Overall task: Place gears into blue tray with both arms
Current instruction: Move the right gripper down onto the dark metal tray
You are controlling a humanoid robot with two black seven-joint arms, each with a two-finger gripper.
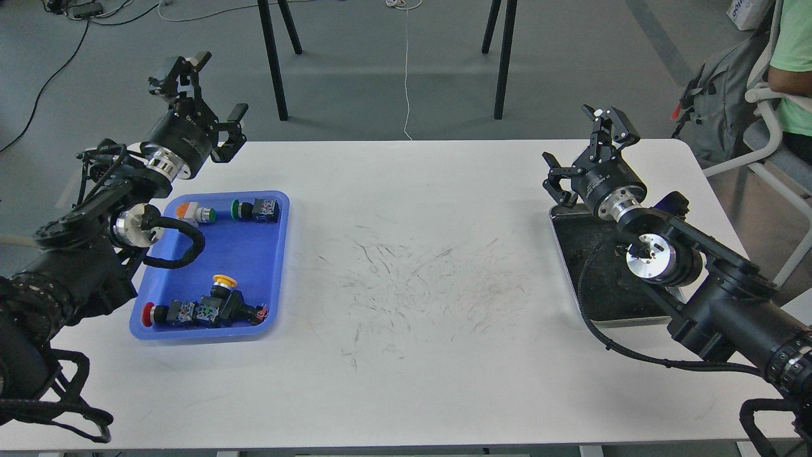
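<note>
The blue tray lies on the left of the white table and holds several colour-capped push-button switches. I cannot make out any gears; my right arm covers much of the silver tray's dark bottom. My left gripper is open and empty, raised beyond the blue tray's far left corner, over the table's back edge. My right gripper is open and empty as well, held above the far end of the silver tray.
Two more switches lie at the blue tray's far end. Fine dark scratches mark the table's middle. Black stand legs rise behind the table. A seated person and a grey backpack are at the far right.
</note>
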